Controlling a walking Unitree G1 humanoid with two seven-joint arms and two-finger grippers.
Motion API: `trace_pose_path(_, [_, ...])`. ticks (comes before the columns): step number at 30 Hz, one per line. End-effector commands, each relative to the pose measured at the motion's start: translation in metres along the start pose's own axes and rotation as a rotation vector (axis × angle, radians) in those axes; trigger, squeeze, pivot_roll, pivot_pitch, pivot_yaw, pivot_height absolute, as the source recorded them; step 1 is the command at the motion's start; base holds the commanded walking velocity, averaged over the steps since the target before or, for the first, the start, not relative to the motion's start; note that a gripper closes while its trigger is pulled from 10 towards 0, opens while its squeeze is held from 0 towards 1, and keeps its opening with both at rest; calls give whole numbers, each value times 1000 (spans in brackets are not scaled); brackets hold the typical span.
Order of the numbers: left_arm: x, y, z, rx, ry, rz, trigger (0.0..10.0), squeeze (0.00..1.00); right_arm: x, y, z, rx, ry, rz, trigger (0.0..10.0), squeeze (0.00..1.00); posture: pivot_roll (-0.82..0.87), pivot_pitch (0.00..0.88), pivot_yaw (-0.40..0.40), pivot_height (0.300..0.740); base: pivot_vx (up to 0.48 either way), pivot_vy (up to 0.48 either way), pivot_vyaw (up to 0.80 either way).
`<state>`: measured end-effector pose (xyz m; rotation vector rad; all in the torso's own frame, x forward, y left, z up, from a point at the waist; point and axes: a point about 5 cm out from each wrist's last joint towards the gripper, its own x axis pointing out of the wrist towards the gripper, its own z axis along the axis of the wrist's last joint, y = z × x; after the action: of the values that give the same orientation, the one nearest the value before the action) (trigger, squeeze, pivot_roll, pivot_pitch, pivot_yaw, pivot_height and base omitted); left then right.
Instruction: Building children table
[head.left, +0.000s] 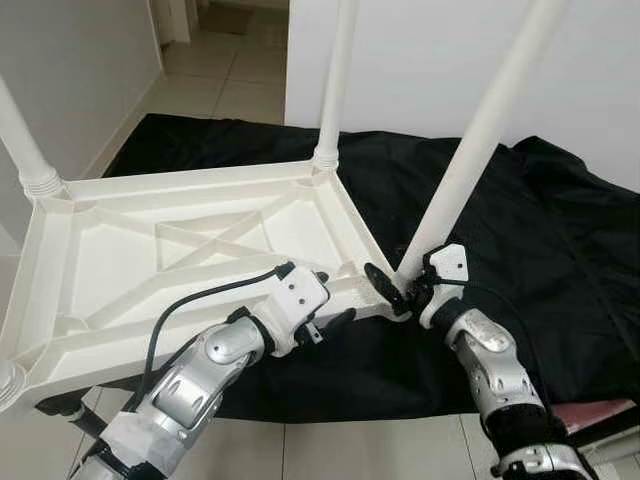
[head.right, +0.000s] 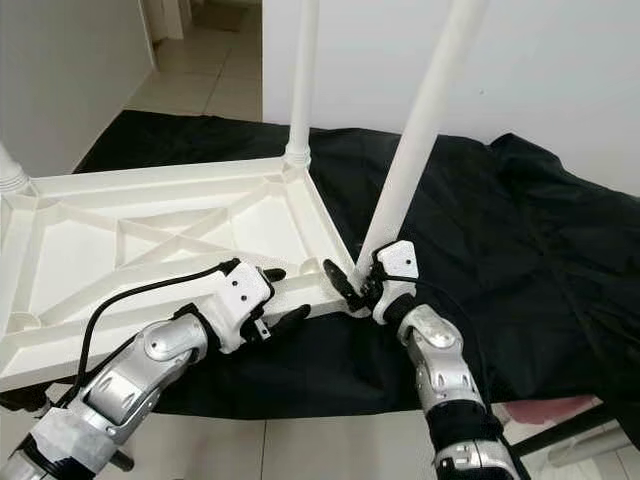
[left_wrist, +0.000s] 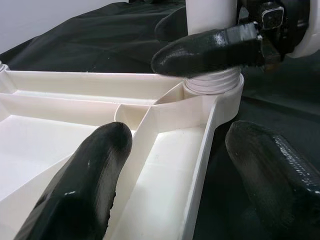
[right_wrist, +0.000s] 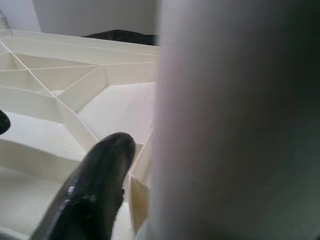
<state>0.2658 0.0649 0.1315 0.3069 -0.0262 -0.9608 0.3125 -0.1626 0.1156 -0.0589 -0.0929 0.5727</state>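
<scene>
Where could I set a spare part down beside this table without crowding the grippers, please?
Bare black cloth lies right of the tilted leg, and tiled floor beyond the far leg. The near corner is crowded: left gripper straddles the tabletop rim, right gripper clasps the leg base.

The white leg (head.left: 478, 150) at the near corner is running out past the top edge of the head views, so its far end is not showing. In the right wrist view that leg (right_wrist: 235, 120) is sitting so close that it is blurring into a pale mass, hiding one finger of the right claw (head.left: 400, 290). The upturned tabletop (head.left: 150, 250) is being cut off at the left edge, its near rim lying partly behind the left arm (head.left: 190, 390).
</scene>
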Motion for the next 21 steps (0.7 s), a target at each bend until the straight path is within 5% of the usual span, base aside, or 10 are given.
trace_pose_path(1, [0, -4, 3, 3, -8, -95, 10000, 0, -1, 3, -8, 11, 29, 32, 0, 0, 65, 0, -81, 740, 0, 0, 0])
trace_pose_path(9, [1, -3, 3, 2, -9, -90, 10000, 0, -4, 7, -14, 30, 35, 47, 0, 0, 65, 0, -80, 740, 0, 0, 0])
trace_pose_path(10, [0, -3, 3, 3, -9, -90, 10000, 0, -5, 8, -16, 48, 36, 39, 3765, 0, 64, 0, -79, 740, 0, 0, 0])
trace_pose_path(11, [0, -3, 3, 3, -9, -90, 10000, 0, -5, 8, -16, 48, 36, 39, 3765, 0, 64, 0, -79, 740, 0, 0, 0])
trace_pose_path(12, [0, -3, 3, 4, -8, -91, 10000, 0, -6, 9, -16, 55, 35, 36, 8314, 0, 62, 0, -77, 740, 0, 0, 0])
trace_pose_path(13, [1, -3, 2, 4, -6, -92, 10000, 0, -6, 9, -17, 69, 29, 30, 10000, 0, 62, 0, -77, 740, 0, 0, 0])
trace_pose_path(21, [2, -3, 0, 0, -2, -92, 10000, 0, -3, 6, -14, 70, 19, -100, 10000, 0, 59, 0, -76, 740, 0, 0, 0])
